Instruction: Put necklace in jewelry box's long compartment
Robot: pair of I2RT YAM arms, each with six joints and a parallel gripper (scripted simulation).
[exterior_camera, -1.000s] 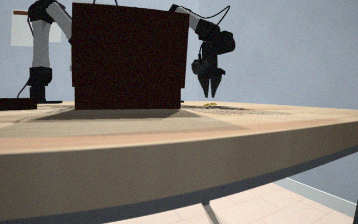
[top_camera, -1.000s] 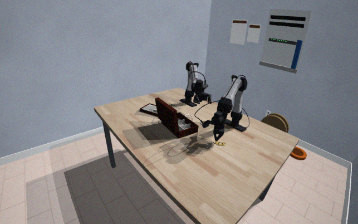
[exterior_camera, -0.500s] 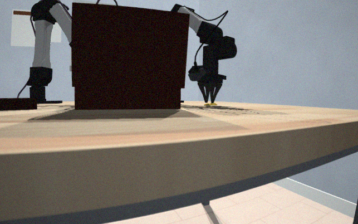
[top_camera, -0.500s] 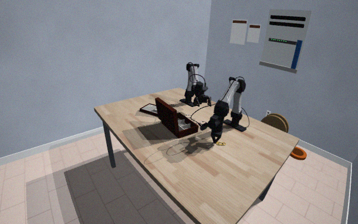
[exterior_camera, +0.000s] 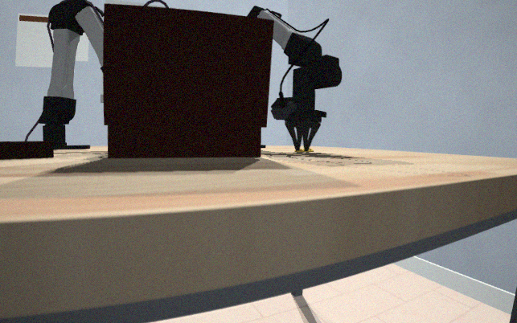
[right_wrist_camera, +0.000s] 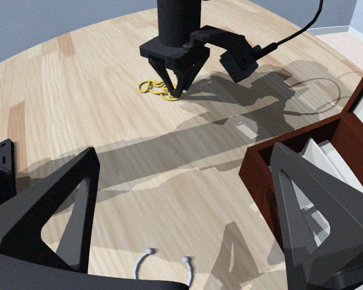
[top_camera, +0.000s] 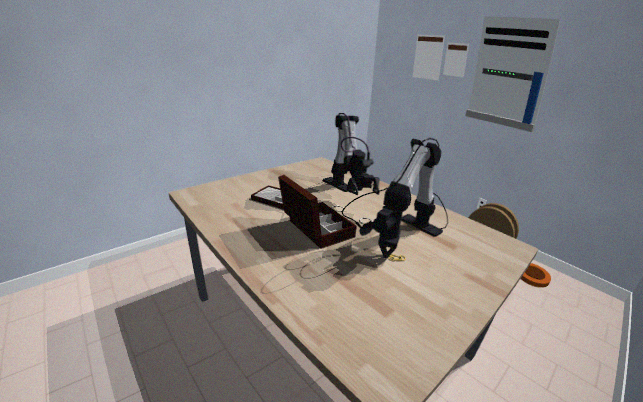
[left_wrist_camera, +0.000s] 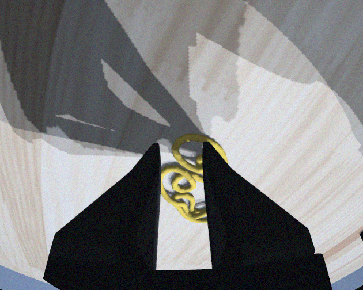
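Observation:
The yellow necklace (top_camera: 397, 258) (left_wrist_camera: 189, 137) (right_wrist_camera: 158, 92) lies bunched in loops on the table. My left gripper (top_camera: 386, 255) (exterior_camera: 302, 150) (left_wrist_camera: 181, 151) (right_wrist_camera: 180, 92) points down at it, fingertips low, partly open. Some loops lie in the gap between its fingers, others under or beyond one finger; no grip on them shows. My right gripper (top_camera: 366, 192) (right_wrist_camera: 184, 153) is wide open and empty, raised above the table. The jewelry box (top_camera: 339, 237) (right_wrist_camera: 253, 174) stands with its lid up; a right finger partly hides its white-lined compartments. A silver bangle (right_wrist_camera: 136, 265) lies below the right gripper.
The raised lid (top_camera: 299, 207) (exterior_camera: 188, 80) stands along the box's far side from the arms. A shallow tray (top_camera: 255, 197) (exterior_camera: 11, 150) lies beside the box. Another small ring shape lies near the box in the top view. The left arm's cable loops near the box.

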